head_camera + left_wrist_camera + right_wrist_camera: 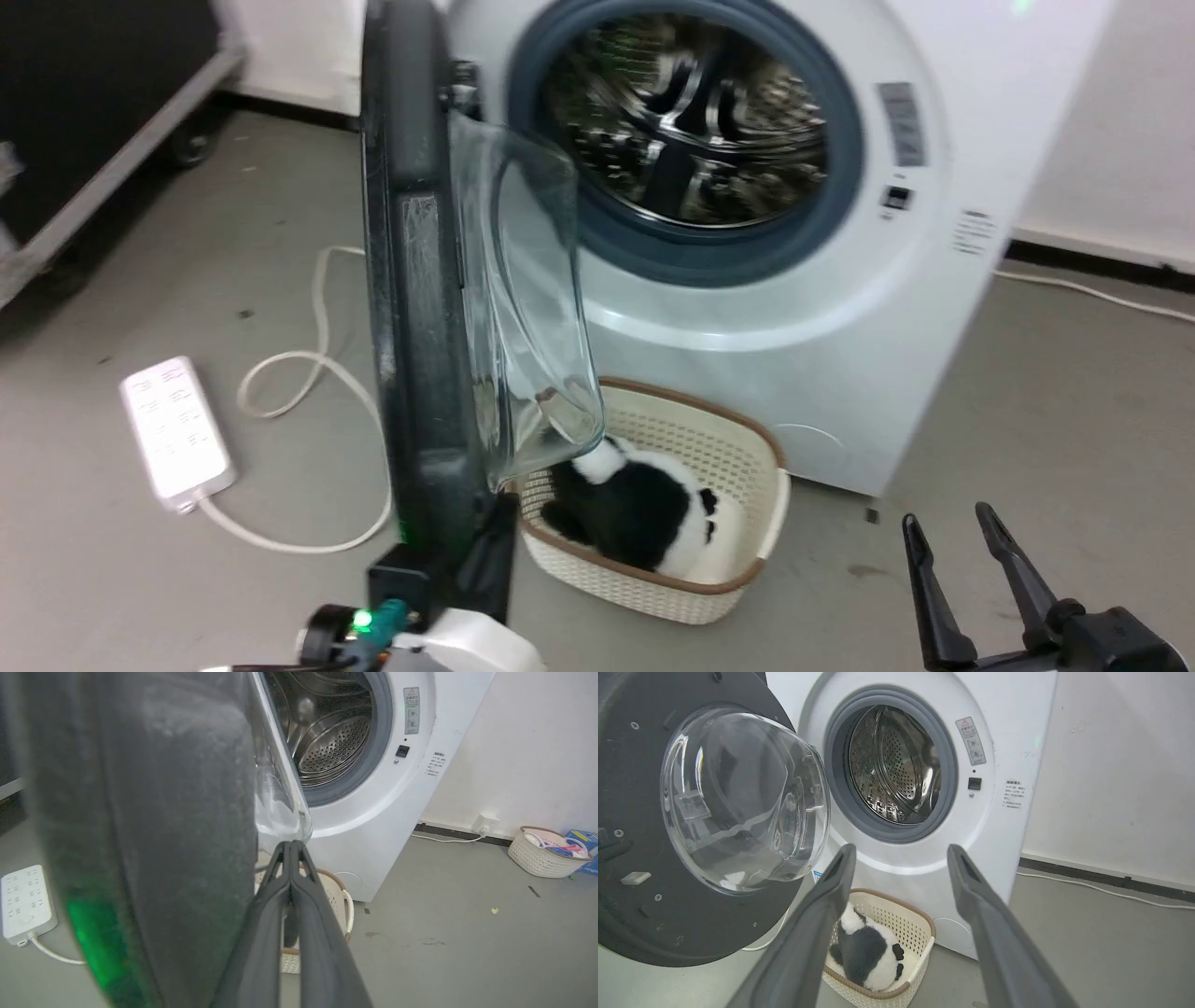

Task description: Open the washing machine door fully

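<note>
Although the washing machine door (411,280) already stands swung out roughly square to the washing machine (840,373), at nine o'clock of the drum opening (686,112), a final push wider seems left, with the left gripper (290,845) fingers pressed together on nothing beside its glass and the right gripper (948,523) fingers spread, empty.

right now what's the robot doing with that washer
It is opening the door of the washing machine. The door stands well out from the front, the drum exposed. The left gripper, shut, lies alongside the door's black rim; the right gripper hangs open, holding nothing. A basket with a plush toy sits below.
</note>
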{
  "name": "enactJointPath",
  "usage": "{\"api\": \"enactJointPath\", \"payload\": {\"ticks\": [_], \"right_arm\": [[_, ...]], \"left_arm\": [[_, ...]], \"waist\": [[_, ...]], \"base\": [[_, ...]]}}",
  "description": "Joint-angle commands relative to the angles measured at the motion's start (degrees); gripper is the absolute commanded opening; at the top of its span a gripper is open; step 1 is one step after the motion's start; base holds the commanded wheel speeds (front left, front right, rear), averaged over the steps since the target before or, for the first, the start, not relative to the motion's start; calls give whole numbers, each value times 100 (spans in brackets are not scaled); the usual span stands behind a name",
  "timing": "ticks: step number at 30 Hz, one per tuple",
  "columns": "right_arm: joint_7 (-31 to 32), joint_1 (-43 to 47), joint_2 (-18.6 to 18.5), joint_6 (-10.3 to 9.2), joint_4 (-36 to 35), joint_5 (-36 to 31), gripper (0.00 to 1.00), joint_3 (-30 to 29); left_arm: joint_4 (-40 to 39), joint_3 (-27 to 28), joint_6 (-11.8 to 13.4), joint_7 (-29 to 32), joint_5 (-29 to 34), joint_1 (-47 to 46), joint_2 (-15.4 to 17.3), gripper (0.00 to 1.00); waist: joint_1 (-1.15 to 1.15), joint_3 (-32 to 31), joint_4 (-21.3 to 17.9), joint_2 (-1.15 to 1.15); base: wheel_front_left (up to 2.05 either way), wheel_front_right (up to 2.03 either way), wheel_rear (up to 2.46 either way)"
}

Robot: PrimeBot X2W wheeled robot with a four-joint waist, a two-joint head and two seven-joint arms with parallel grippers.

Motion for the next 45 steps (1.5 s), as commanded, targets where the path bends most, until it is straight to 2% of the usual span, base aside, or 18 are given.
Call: {"api": "enactJointPath", "payload": {"ticks": [1,7,9,10,15,22,29,33,45], "right_arm": [[-25,41,23,5,7,32,100,20],[-25,-3,23,5,2,3,100,91],[-23,-72,23,5,-4,-69,100,124],[-4,-168,23,5,-22,-151,100,142],[72,-330,17,5,-101,-280,100,155],[224,-477,-136,5,-266,-348,100,121],[377,-593,-279,5,-492,-376,100,78],[427,-647,-334,5,-576,-374,100,73],[430,-674,-339,5,-555,-363,100,-11]], "left_arm": [[-54,113,72,12,-38,60,113,0],[-213,444,181,58,-141,51,367,0],[-243,709,233,58,-244,-31,530,0],[-220,1016,285,59,-383,-137,694,0],[-64,1671,372,40,-664,-334,1083,0],[386,2457,336,-18,-1009,-772,1696,0],[1123,2904,57,-61,-1339,-1387,2204,0],[1649,3006,-84,-140,-1440,-1731,2385,0],[2810,2952,-410,-561,-1429,-2214,2535,0]], "waist": [[0,-17,281,0],[0,188,522,0],[0,403,577,0],[0,624,577,0],[0,973,494,0],[0,1391,336,0],[0,1746,213,0],[0,1879,159,0],[0,1747,48,0]], "base": [[0,0,0],[0,0,0],[0,0,0],[0,0,0],[0,0,0],[0,0,0],[0,0,0],[0,0,0],[0,0,0]]}}
